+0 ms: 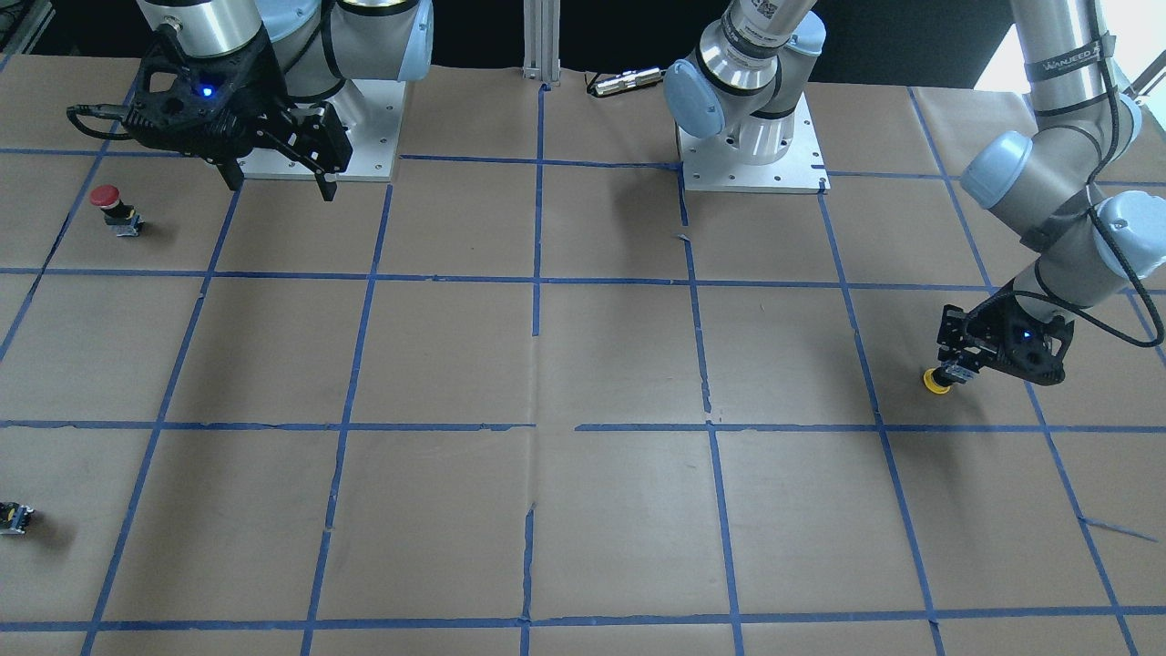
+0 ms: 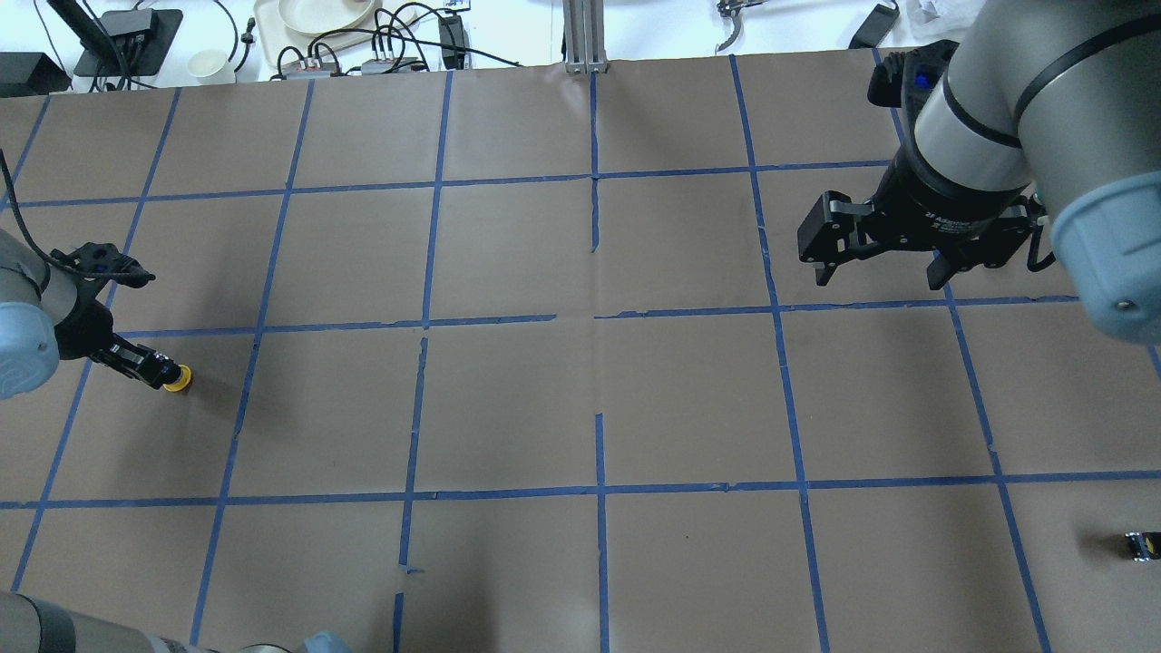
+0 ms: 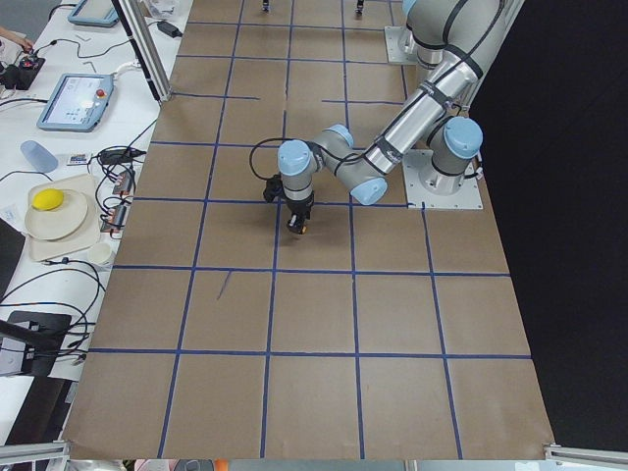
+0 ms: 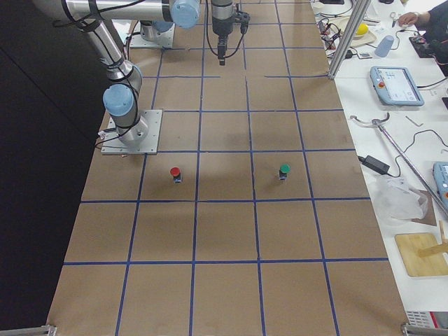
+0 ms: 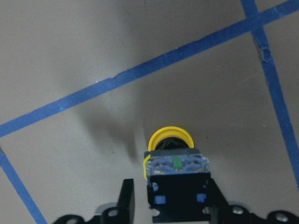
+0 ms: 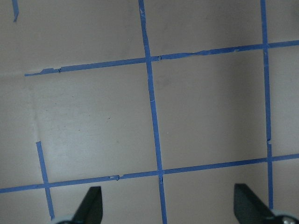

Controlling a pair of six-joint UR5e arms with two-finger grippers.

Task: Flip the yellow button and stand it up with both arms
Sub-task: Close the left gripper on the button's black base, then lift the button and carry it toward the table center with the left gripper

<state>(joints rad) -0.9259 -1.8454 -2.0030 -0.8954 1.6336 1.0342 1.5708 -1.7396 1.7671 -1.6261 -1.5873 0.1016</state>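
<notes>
Within left pincer [image 1: 956, 373], yellow button [image 1: 935, 382].

Two fixed cameras look steeply down on the taped desk [image 2: 508, 399] from opposite long sides, one over the robot's shoulders and one facing it. Two more look along it from either end, farther off. Each wrist camera hangs close above the desk — the left one shares the yellow button [image 5: 174, 154] with both long-side views.

I see a brown surface [image 1: 455, 355] gridded with blue tape [image 1: 455, 278]. On it sit a red button [image 1: 107, 202] and a green button [image 4: 284, 170] well apart from it.
</notes>
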